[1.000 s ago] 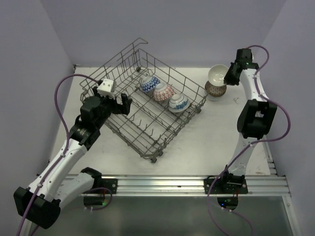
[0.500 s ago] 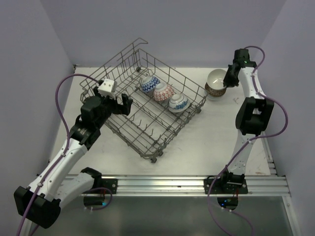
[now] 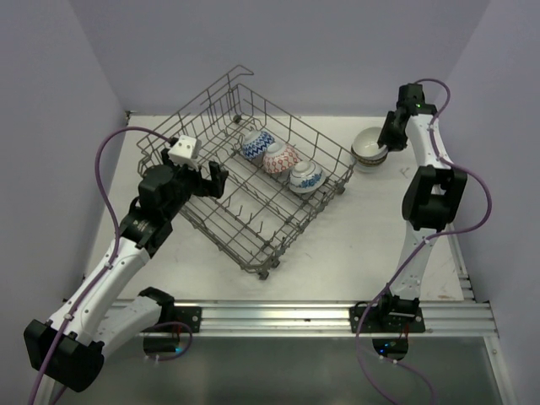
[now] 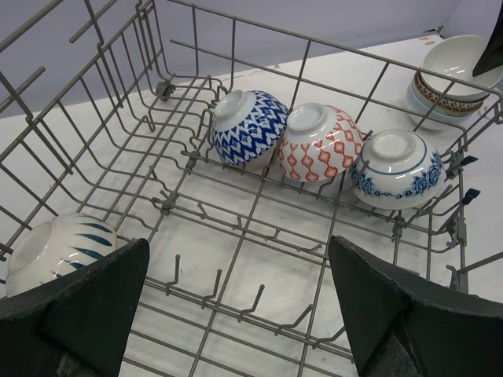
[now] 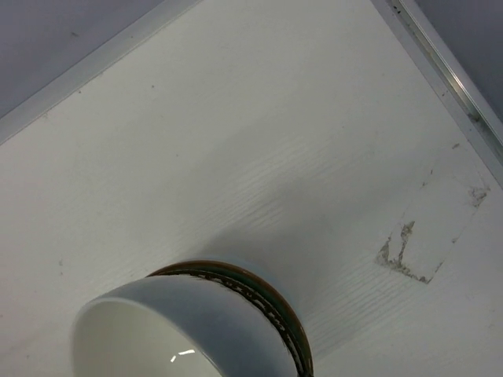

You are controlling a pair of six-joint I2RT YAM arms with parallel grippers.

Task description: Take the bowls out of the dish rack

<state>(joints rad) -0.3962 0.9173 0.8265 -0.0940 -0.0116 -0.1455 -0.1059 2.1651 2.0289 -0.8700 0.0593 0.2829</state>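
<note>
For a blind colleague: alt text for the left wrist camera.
Three patterned bowls lie tipped in a row in the dish rack: blue zigzag, red lattice, blue floral. A striped bowl lies lower left; at least three stacked bowls stand outside. Left gripper open.

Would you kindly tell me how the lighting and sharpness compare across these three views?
Top external: even, soft light, sharp, barely any shadow around the dish rack. Left wrist: red-patterned bowl crisp, left gripper a dark, featureless silhouette. Right wrist: white bowl cropped by the frame, small glint inside, soft shadow on the table.
</note>
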